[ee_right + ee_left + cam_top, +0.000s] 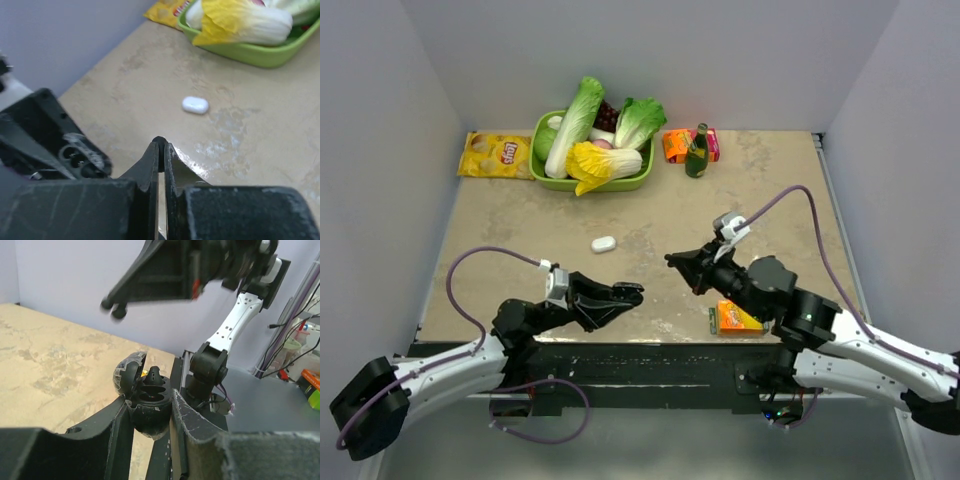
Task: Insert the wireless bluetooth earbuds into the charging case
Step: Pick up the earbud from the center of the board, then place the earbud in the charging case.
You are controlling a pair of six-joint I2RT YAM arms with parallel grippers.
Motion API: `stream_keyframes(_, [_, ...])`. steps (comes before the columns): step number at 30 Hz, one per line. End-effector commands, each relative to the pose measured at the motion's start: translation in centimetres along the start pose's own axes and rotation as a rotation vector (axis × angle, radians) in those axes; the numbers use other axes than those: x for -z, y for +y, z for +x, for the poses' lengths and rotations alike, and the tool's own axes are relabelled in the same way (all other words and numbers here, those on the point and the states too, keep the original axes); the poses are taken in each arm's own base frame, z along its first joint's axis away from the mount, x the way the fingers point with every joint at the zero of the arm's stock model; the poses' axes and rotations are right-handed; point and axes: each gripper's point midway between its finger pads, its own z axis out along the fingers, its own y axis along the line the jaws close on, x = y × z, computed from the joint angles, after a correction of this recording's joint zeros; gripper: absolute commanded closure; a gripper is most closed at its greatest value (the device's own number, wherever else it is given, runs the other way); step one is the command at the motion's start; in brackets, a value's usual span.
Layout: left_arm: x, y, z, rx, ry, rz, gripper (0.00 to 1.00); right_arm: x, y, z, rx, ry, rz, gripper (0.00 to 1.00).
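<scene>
My left gripper (625,293) (150,407) is shut on a black charging case (149,417), held above the table's near edge with its lid (127,374) swung open. One black earbud (154,376) stands upright in a socket of the case; the socket beside it looks dark and empty. My right gripper (672,260) (160,145) (114,307) hovers shut just above and beyond the case. A dark nub shows at its tips; I cannot tell whether that is an earbud. A small closed white case (604,243) (195,105) lies mid-table. No white earbuds show.
A green basket (620,184) (260,52) of vegetables stands at the back, with a yellow chips bag (496,155) to its left. A green bottle (697,152) and orange packets (677,146) are at the back right. An orange box (736,318) lies near my right arm.
</scene>
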Motion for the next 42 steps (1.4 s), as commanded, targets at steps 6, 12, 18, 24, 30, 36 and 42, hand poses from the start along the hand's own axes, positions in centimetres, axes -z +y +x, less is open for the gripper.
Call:
stream_keyframes(6, [-0.1,-1.3,1.5,-0.024,0.055,0.107,1.0,4.2,8.1,-2.6,0.268,0.038,-0.508,1.0])
stream_keyframes(12, [-0.3,-3.4,1.4,-0.016,0.068,0.237,1.0,4.5,10.3,-0.8,0.314,0.111,-0.645,1.0])
stream_keyframes(18, [-0.6,-4.2,1.0,-0.012,0.058,0.298,1.0,5.3,12.6,0.4,0.34,0.151,-0.726,1.0])
stream_keyframes(24, [-1.2,-4.1,0.8,-0.011,0.057,0.302,1.0,5.3,14.1,2.1,0.356,0.184,-0.74,1.0])
stream_keyframes(30, [-1.2,-4.4,0.4,-0.015,0.049,0.31,1.0,4.1,13.4,2.5,0.337,0.177,-0.663,1.0])
stream_keyframes(36, [-1.1,-4.5,0.6,-0.013,0.051,0.307,1.0,3.3,12.8,2.1,0.327,0.146,-0.608,1.0])
stream_keyframes(42, [-1.1,-4.7,0.6,-0.008,0.045,0.311,1.0,2.9,12.7,2.7,0.337,0.164,-0.598,1.0])
